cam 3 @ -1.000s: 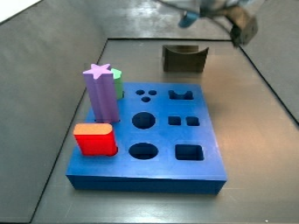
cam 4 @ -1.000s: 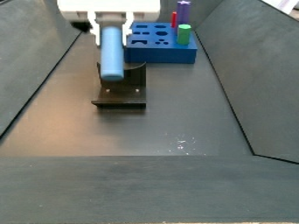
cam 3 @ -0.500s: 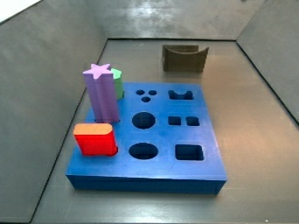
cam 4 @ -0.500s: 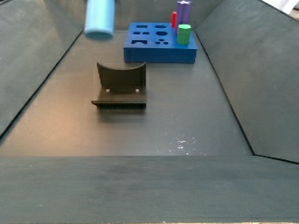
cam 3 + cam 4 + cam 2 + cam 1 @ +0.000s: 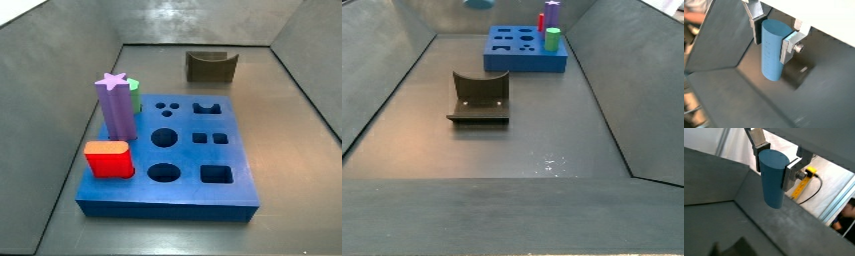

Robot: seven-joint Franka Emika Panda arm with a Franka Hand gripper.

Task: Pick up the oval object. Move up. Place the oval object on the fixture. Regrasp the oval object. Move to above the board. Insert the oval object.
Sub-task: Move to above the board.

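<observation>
My gripper [image 5: 774,159] is shut on the oval object [image 5: 771,180], a light blue smooth peg; both wrist views show it clamped between the silver fingers [image 5: 790,41], hanging well above the grey floor. It also shows in a wrist view [image 5: 774,52]. In a side view only the peg's lower tip [image 5: 478,4] shows at the upper edge; the gripper is out of frame there. The fixture [image 5: 478,98] stands on the floor with nothing in its notch, also seen in a side view [image 5: 210,66]. The blue board [image 5: 174,160] with several holes lies beyond it [image 5: 527,49].
On the board stand a purple star-topped peg [image 5: 116,105], a green peg [image 5: 552,38] and a red block [image 5: 108,159]. Sloped grey walls [image 5: 389,90] enclose the floor. A black cable [image 5: 803,184] lies outside the bin in a wrist view.
The gripper has risen with the oval object, from just over the fixture to almost out of the side views' upper edge. The fixture and board have not moved.
</observation>
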